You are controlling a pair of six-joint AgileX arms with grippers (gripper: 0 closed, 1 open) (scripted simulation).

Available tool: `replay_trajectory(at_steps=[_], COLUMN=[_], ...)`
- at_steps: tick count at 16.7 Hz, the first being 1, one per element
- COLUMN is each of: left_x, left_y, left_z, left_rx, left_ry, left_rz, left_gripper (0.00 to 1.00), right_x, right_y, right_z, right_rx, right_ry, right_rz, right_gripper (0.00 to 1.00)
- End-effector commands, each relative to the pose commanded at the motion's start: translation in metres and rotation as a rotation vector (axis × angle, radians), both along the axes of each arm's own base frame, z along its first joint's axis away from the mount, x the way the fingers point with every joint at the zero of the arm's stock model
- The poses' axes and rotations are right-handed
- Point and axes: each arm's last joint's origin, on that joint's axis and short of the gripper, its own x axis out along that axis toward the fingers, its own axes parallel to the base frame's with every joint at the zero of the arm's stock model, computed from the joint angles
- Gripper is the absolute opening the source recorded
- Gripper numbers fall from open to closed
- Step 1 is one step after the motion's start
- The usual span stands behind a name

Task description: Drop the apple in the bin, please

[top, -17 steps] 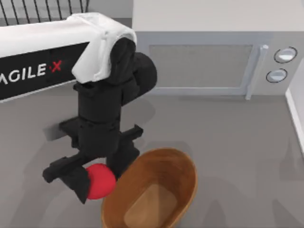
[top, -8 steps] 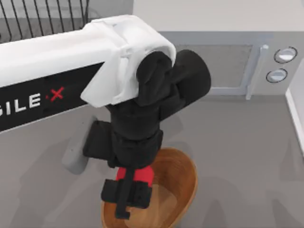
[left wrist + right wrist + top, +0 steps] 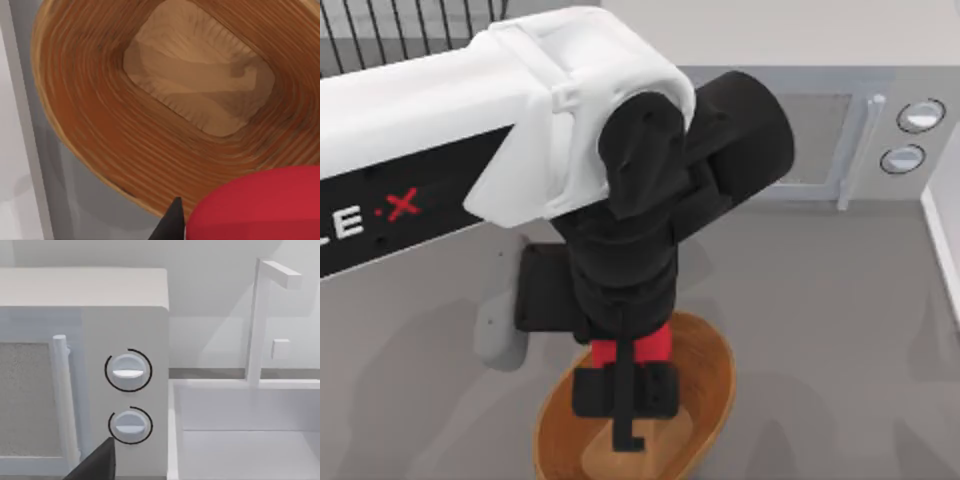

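Note:
My left gripper [image 3: 625, 390] hangs over the bin [image 3: 715, 380], shut on the apple [image 3: 632, 348]. The apple is bright red and shows between the black finger blocks, above the bin's lighter bottom. In the left wrist view the apple [image 3: 260, 205] sits close to the camera beside one black fingertip [image 3: 172, 222]. Below it lies the bin's ribbed orange-brown wall [image 3: 90, 110] and flat floor. The left arm's white link hides part of the microwave. My right gripper [image 3: 95, 465] stays parked, facing the microwave's knobs.
A grey microwave [image 3: 760, 140] stands along the back, with two round knobs at its right end. A black wire rack [image 3: 410, 30] is at the back left. A white sink edge [image 3: 945, 230] runs down the right side. The sink basin [image 3: 240, 440] and faucet [image 3: 260, 315] lie beside the microwave.
The left gripper has carried the apple to the right, from beside the bin's left rim to above its inside. The wrist has turned along the way.

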Motion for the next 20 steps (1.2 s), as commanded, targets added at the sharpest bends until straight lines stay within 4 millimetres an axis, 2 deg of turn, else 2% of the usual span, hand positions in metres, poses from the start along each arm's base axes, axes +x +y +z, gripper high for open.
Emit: replay_trajectory(at_steps=[5,12,17,20], left_x=[0.002,0.004,0.003,0.003], left_y=[0.000,-0.002,-0.002,-0.002], left_z=[-0.006,-0.065,-0.070,-0.070], left_rx=[0.007,-0.003,0.000,0.000], left_ry=[0.006,-0.001,0.000,0.000], left_rz=[0.001,-0.001,0.000,0.000], left_gripper=[0.00,0.00,0.00,0.23], right_x=[0.000,0.000,0.000,0.000], right_y=[0.000,0.000,0.000,0.000], right_z=[0.000,0.000,0.000,0.000], right_rx=[0.000,0.000,0.000,0.000], right_ry=[0.000,0.000,0.000,0.000], right_rz=[0.000,0.000,0.000,0.000], right_gripper=[1.00,1.00,1.00,1.00])
